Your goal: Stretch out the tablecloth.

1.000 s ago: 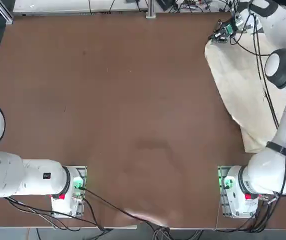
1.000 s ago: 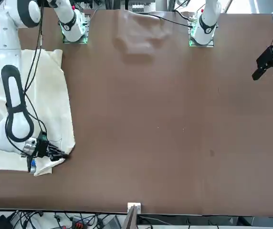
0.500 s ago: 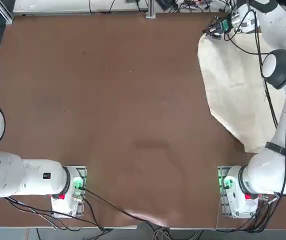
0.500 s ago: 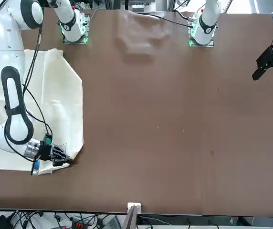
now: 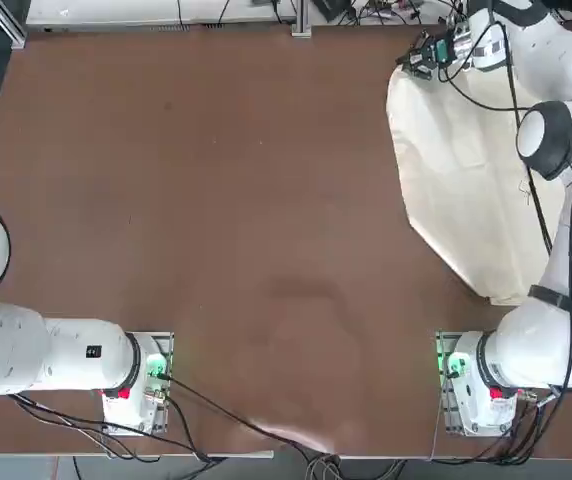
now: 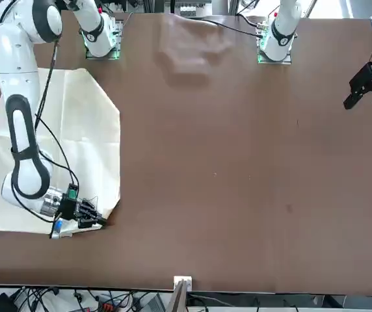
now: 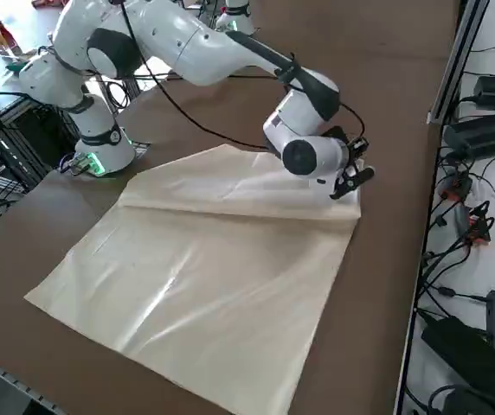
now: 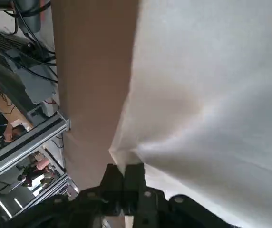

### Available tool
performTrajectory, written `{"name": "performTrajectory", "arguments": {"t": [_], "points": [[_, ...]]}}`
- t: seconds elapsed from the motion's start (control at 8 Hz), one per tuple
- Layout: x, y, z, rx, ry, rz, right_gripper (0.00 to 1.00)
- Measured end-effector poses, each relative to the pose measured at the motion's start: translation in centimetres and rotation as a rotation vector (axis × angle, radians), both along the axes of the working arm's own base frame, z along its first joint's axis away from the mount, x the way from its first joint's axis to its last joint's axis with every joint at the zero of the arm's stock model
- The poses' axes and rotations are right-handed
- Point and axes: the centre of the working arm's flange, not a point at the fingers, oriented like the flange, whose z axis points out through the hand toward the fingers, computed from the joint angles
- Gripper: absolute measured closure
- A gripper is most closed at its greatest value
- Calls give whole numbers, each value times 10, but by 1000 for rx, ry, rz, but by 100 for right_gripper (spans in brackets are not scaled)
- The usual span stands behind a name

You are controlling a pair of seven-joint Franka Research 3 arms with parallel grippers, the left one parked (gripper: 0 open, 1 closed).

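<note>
Brown worktop stretching wide open to the left of the tablecloth. Now spread over the robot's right side, slack edge beneath the working arm, cables crossing above. And pinched at its far corner, right gripper jaws clenched on the fabric!

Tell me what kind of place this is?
It looks like a robot lab: a white robot arm, its right gripper shut on a cream cloth, and black cables beyond the brown table.

Brown tabletop, silver metal frame, black cables
</note>
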Motion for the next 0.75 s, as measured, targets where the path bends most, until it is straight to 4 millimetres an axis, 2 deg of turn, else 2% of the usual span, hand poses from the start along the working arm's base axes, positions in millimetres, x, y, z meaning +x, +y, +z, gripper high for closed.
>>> {"name": "performTrajectory", "arguments": {"t": [0.75], "points": [[5,47,-12,67,2,12,98]]}}
